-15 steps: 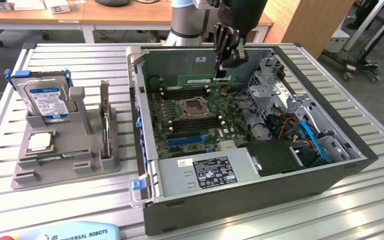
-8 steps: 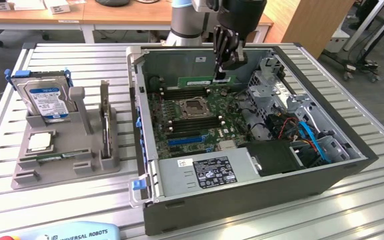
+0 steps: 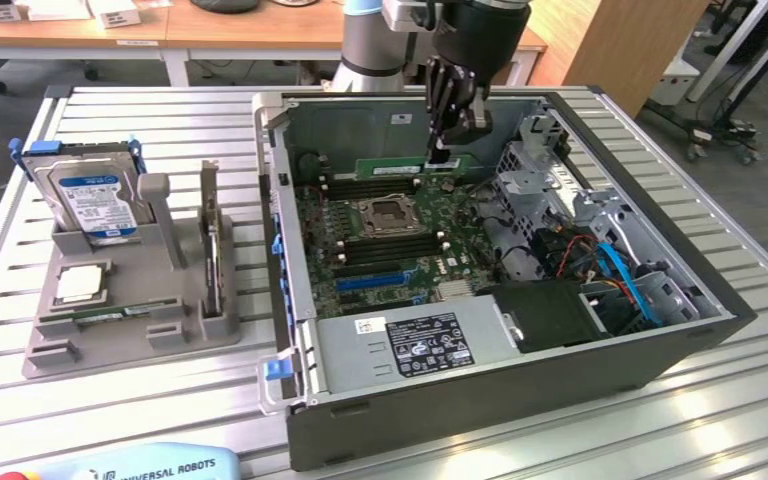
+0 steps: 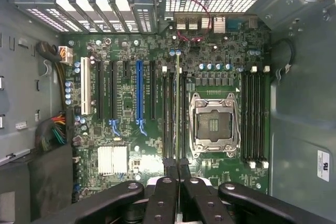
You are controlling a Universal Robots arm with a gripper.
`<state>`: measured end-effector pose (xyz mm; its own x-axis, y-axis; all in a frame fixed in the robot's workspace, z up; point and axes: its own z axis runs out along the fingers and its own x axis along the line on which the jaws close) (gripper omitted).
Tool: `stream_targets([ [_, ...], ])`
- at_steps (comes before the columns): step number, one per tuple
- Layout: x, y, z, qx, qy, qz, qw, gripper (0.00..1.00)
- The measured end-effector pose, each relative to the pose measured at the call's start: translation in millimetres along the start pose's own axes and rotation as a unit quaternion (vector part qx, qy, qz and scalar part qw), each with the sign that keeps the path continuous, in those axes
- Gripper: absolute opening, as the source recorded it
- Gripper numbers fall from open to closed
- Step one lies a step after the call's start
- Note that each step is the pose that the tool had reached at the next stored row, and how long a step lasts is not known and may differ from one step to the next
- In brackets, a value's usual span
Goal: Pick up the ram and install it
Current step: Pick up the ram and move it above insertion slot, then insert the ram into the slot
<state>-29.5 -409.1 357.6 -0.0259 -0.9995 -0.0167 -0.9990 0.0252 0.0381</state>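
Observation:
The ram is a thin green stick hanging over the far part of the motherboard inside the open computer case. My gripper is shut on one end of it. In the wrist view the ram appears edge-on as a thin line between the black fingers. It hovers over the black memory slots beside the empty processor socket. I cannot tell whether it touches a slot.
On the exterior view's left, a grey stand holds a silver hard drive, a square processor chip and another green stick. Inside the case are a power supply, drive cages and cables.

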Motion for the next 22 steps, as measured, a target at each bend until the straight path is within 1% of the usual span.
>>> stream_targets([
  [4,0.0,-0.1,2.1,0.0,0.0001,0.0,1.0,0.11],
  [16,0.1,-0.1,2.3,0.0,-0.0001,0.0,1.0,0.11],
  [22,2.9,-0.1,2.2,0.0,0.0001,0.0,1.0,0.11],
])
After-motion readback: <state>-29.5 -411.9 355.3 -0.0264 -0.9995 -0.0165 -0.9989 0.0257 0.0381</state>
